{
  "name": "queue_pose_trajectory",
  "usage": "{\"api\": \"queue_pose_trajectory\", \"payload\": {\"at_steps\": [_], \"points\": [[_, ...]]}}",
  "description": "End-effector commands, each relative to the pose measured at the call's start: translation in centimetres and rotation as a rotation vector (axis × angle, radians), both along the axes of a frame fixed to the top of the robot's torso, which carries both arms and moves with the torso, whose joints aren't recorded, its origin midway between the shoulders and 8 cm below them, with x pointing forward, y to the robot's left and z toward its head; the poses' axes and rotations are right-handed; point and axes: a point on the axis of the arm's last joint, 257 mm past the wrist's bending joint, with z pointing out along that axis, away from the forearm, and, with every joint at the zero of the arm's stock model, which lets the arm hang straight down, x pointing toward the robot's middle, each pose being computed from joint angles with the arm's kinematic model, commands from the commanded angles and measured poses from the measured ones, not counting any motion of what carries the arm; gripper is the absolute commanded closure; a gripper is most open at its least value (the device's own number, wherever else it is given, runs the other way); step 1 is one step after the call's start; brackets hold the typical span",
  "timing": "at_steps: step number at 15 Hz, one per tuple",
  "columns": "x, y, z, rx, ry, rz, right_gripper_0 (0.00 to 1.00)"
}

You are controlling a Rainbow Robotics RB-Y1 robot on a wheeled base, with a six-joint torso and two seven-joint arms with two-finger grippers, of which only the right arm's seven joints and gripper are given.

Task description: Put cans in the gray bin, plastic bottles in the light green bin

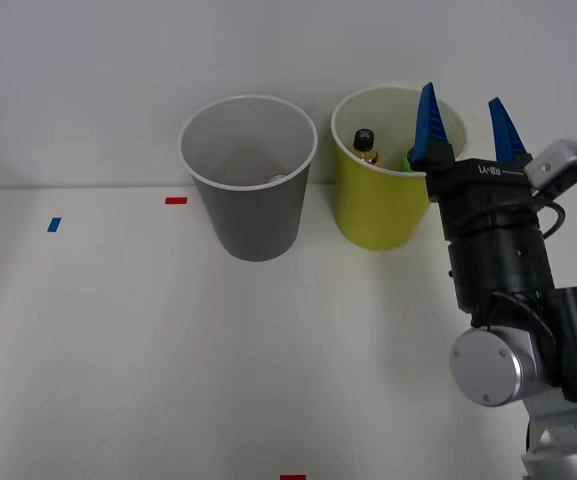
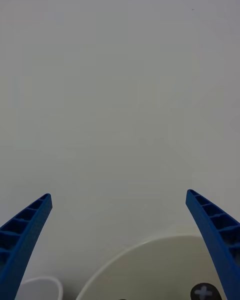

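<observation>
Item one, the plastic bottles: you see the yellow-bodied bottle [image 1: 366, 146] with its black screw cap standing inside the light green bin [image 1: 373, 205], against the wall nearest the gray bin. A sliver of green [image 1: 407, 159], probably the second bottle, shows beside it, mostly hidden by the right gripper [image 1: 463, 115].

Handling note, as a judgement: expect these bottles to be light, thin-walled and smooth, so they may slip or dent under a hard squeeze. Take one across the body, below the cap.

Item two, the bins: the gray bin [image 1: 253, 215] stands just beside the light green one, upright on the desk [image 1: 118, 350]. A pale object rests at its bottom, too unclear to name.

Item three, the right gripper: it sits at the light green bin's rim, jaws spread wide and holding nothing.

Sundries: a red marker [image 1: 176, 200] and a blue marker [image 1: 54, 225] lie on the desk, well apart from the bins.
</observation>
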Motion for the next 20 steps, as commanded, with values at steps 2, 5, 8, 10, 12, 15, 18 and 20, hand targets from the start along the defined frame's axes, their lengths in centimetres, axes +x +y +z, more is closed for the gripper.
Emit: {"api": "queue_pose_trajectory", "payload": {"at_steps": [2,5,8,10,12,15,18,20], "points": [[-4.9,-1.9,-3.4,-0.065,0.042,-0.072,0.09],[-7.3,-3.1,-6.9,-0.114,0.087,-0.139,0.09],[-9.0,-4.1,-9.7,-0.174,0.145,-0.185,0.08],[-9.9,-4.6,-11.4,-0.206,0.184,-0.207,0.09],[-10.7,-5.3,-12.9,-0.216,0.225,-0.222,0.09],[-11.9,-5.8,-14.9,-0.228,0.278,-0.239,0.09],[-13.0,-5.8,-16.3,-0.250,0.316,-0.248,0.09],[-13.3,-5.7,-17.9,-0.263,0.347,-0.268,0.08]]}}
